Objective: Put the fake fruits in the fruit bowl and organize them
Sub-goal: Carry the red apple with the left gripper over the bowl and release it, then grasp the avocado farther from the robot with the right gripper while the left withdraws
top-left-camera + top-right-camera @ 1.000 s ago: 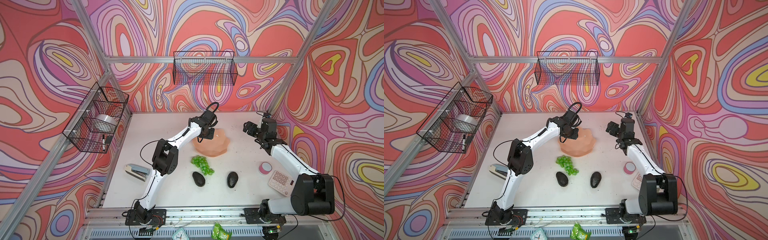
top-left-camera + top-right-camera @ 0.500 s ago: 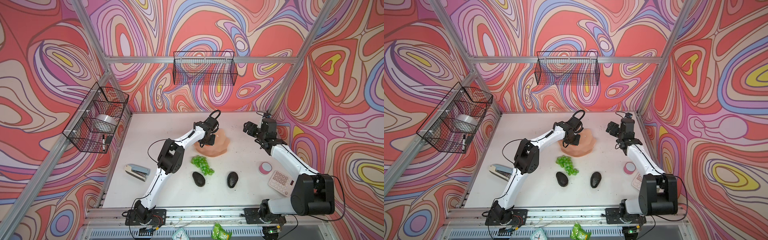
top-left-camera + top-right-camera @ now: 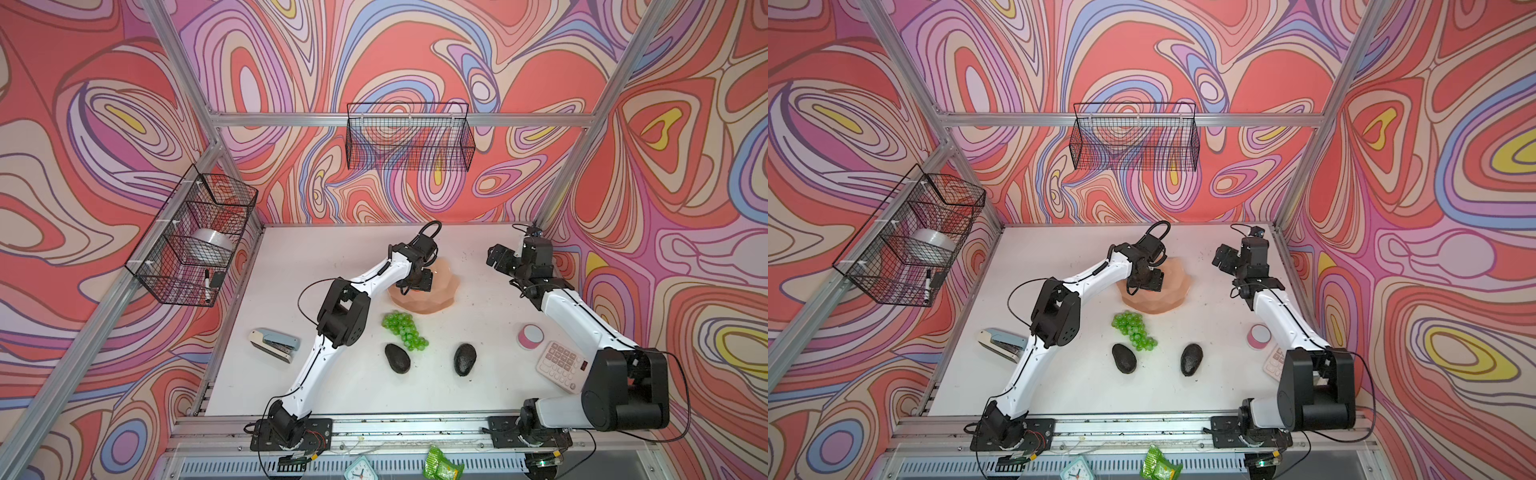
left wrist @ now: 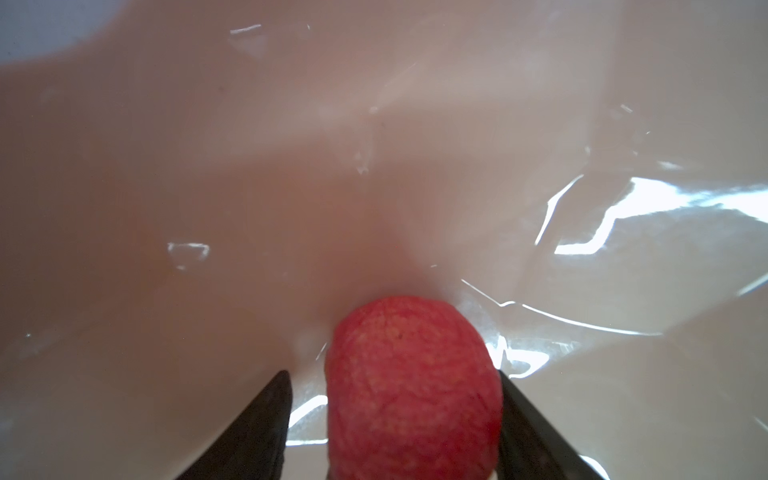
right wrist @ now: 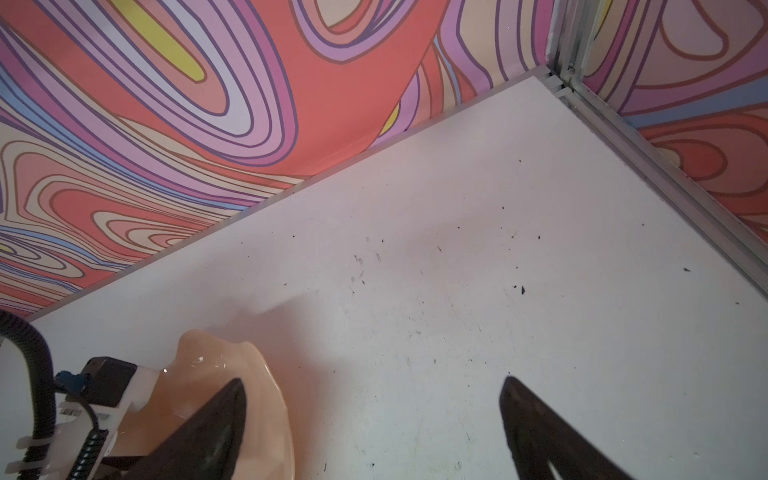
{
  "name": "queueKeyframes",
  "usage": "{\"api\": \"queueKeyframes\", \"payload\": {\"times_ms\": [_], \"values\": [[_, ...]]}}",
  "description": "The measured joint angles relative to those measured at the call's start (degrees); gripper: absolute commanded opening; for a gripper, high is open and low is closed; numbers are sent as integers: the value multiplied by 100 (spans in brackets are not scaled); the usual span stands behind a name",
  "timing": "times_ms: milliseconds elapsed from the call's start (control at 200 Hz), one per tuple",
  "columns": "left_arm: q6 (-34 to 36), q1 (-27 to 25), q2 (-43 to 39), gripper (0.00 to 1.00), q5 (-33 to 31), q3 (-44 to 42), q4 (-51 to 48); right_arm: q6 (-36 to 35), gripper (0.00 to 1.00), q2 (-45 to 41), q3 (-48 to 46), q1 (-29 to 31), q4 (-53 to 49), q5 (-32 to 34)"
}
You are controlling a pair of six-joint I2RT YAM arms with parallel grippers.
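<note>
1. L gripper: jaws apart, wider than a sec ago. Gap on one side of red fruit, no clamp.
2. Red fruit: down inside fruit bowl, btwn fingers. Release judged done.
3. R gripper: jaws wide apart, empty, over table near bowl.
4. Outstanding: grapes, 2 avocados, on table outside bowl.

White counter carries fruit bowl at rear centre; grapes, one avocado and second avocado in front; stapler left; pink disc, calculator right
</note>
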Motion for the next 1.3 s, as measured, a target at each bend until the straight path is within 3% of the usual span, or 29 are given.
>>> {"api": "queueKeyframes", "payload": {"times_ms": [215,456,571,841,1106,1297], "values": [[-66,7,-699,88,-140,-866,339,-20,96,-46,26,352,-721,221],[-101,46,-2688,99,-595,-2503,1606,651,96,-610,-260,2465,-1976,841],[-96,181,-3823,100,-914,-3574,2551,1285,95,-968,-605,3080,-2704,1150],[-81,577,-5405,100,-1738,-5545,3985,2544,92,-1547,-1110,3713,-3851,1419],[-151,748,-5917,100,-2164,-6220,4133,3346,91,-1325,-1620,4214,-3888,1095],[-227,815,-6057,100,-2293,-6325,4122,3637,72,-1060,-1869,4315,-3578,988]]}}
